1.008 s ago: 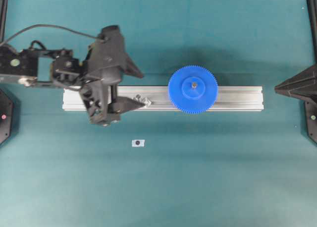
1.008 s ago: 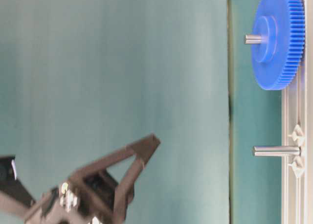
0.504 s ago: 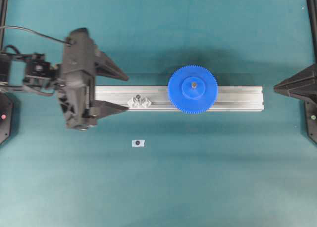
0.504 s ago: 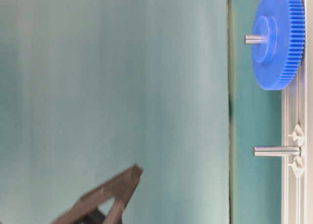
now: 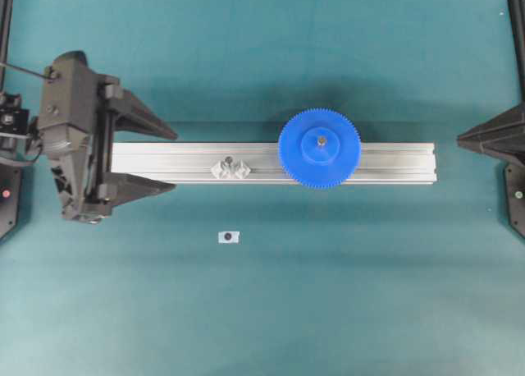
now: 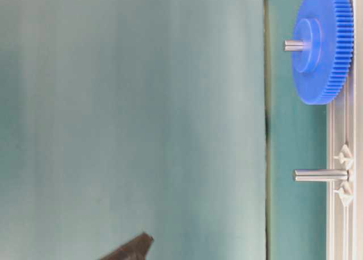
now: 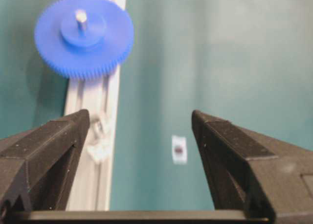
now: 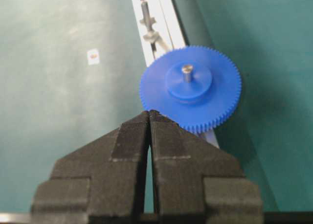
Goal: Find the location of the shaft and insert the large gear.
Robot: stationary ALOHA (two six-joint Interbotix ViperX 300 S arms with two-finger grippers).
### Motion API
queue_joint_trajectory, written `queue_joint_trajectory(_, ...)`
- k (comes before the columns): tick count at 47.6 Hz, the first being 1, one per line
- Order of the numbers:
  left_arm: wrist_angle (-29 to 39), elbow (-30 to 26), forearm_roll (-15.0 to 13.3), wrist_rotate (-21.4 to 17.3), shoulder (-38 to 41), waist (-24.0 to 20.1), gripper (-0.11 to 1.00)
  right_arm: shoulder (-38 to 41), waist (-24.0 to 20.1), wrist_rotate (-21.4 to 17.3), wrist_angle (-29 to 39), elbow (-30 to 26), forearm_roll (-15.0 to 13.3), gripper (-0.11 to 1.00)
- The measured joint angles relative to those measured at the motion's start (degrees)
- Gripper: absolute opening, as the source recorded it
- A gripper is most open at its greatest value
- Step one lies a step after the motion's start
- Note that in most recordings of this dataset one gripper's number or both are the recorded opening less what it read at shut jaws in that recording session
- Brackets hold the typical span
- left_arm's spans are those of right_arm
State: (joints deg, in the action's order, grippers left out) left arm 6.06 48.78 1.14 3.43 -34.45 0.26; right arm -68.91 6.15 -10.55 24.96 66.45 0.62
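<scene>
The large gear (image 5: 302,159), bright blue and toothed, lies flat on the aluminium rail (image 5: 394,162). The shaft (image 5: 321,139) pokes up through its hub, as the table-level view also shows for the shaft (image 6: 294,45) and the gear (image 6: 323,44). My left gripper (image 5: 174,158) stands open and empty at the rail's left end, far from the gear (image 7: 84,35). At the right edge my right gripper (image 5: 461,141) is shut on nothing, its tips (image 8: 149,114) short of the gear (image 8: 215,99).
A bare twin pin (image 5: 230,163) rises from clear mounts on the rail left of the gear, with the same twin pin (image 6: 320,174) seen side-on. A small white tag (image 5: 228,236) with a dark dot lies on the teal mat in front of the rail.
My left gripper has drawn back leftward along the rail, from over the twin pin to the rail's left end, staying open. Gear and right gripper have not moved.
</scene>
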Motion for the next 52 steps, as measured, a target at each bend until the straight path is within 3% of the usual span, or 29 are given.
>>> queue_joint_trajectory(11, 0.00, 2.99, 0.00, 1.93, -4.39, 0.18, 0.81, -0.09, 0.26, 0.00, 0.00, 0.70, 0.00, 0.05)
queue_joint_trajectory(52, -1.67, 13.80, 0.00, 1.85, -20.39, 0.18, 0.81, -3.69, 0.53, 0.00, -1.58, 4.83, 0.00, 0.05)
